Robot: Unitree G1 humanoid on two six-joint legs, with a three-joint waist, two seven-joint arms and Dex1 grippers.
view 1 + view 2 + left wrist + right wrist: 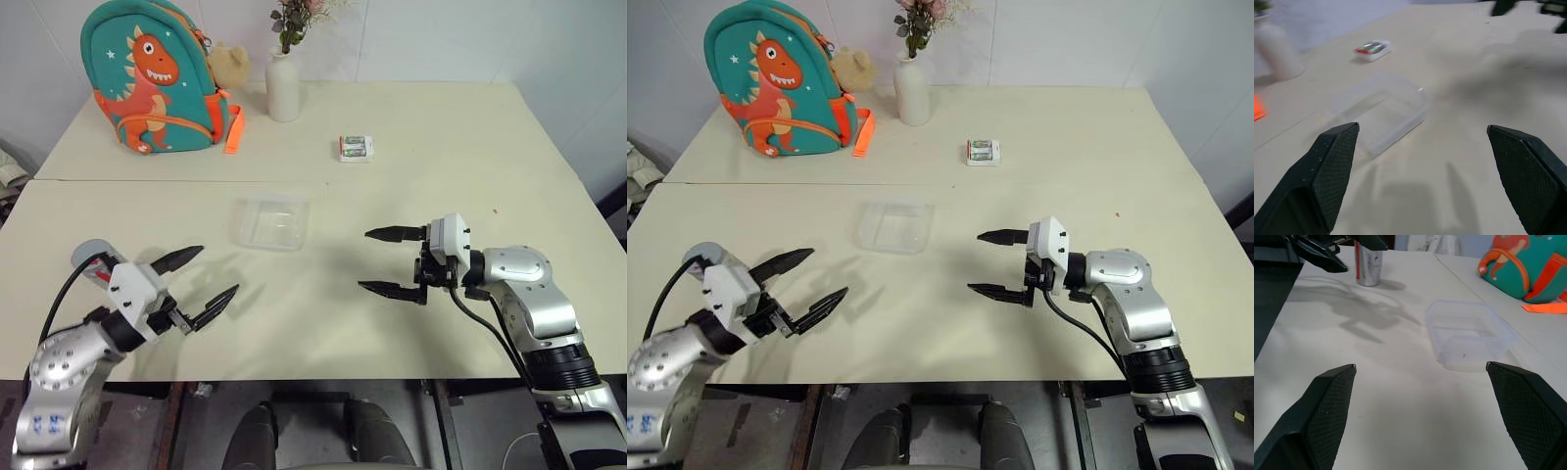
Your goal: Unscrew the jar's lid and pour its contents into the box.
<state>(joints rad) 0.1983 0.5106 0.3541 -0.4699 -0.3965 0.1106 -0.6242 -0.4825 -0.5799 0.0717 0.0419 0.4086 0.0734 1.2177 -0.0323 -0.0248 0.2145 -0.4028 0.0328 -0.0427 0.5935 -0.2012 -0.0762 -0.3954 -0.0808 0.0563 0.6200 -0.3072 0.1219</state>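
— Well, where's the jar point(1368, 265)?
— Standing at the desk's point(411, 323) front-left edge, behind the left gripper point(206, 283).
— And the grippers?
— Both spread wide, empty; the box point(272, 222) lies mid-desk between them.

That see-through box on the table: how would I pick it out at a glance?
Start at the teal dinosaur backpack on the cream table. Nearer the robot, mid-table, lies the shallow transparent plastic box. Unlike the small white-green packet and the white vase, it is clear and low.
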